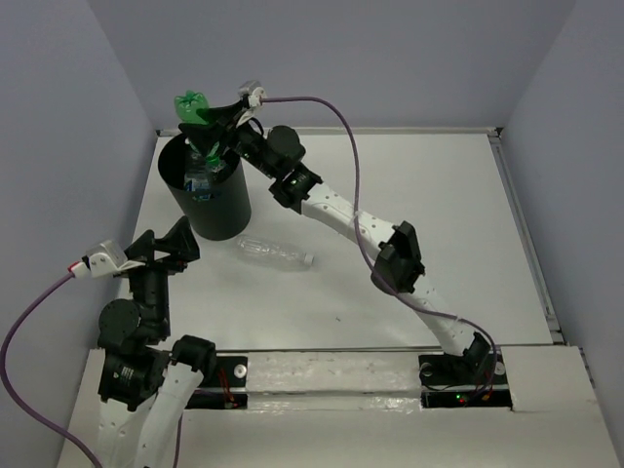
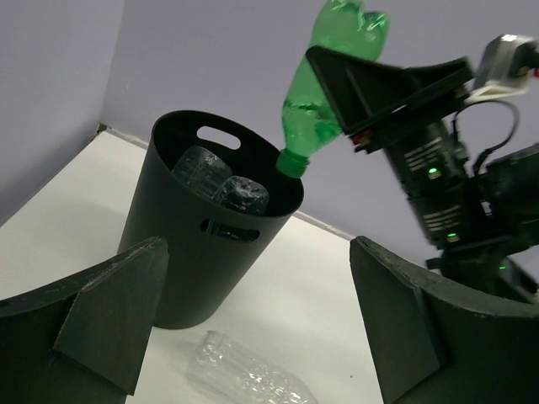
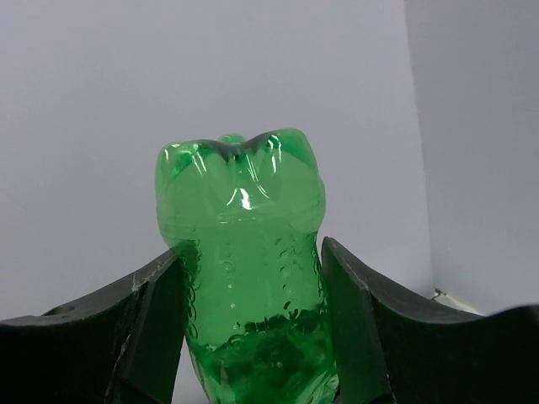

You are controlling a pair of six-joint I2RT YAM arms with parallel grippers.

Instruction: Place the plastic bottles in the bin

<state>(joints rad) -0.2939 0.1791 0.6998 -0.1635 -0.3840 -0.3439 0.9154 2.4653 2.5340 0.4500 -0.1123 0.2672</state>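
Note:
The black bin (image 1: 216,210) stands at the back left of the table; it also shows in the left wrist view (image 2: 181,252). My right gripper (image 1: 207,122) is shut on the green bottle (image 1: 192,107), holding it upside down, cap end just over the bin's rim (image 2: 324,88) (image 3: 244,261). Clear bottles with blue labels (image 1: 202,177) lie inside the bin (image 2: 221,187). A plain clear bottle (image 1: 275,253) lies on the table in front of the bin (image 2: 253,379). My left gripper (image 1: 185,244) is open and empty, near the bin's base and left of the clear bottle (image 2: 261,337).
The white table (image 1: 419,214) has a raised edge along the back and right. Grey-blue walls close in on the left, back and right. The right arm (image 1: 341,214) stretches diagonally across the table from its base at the near right.

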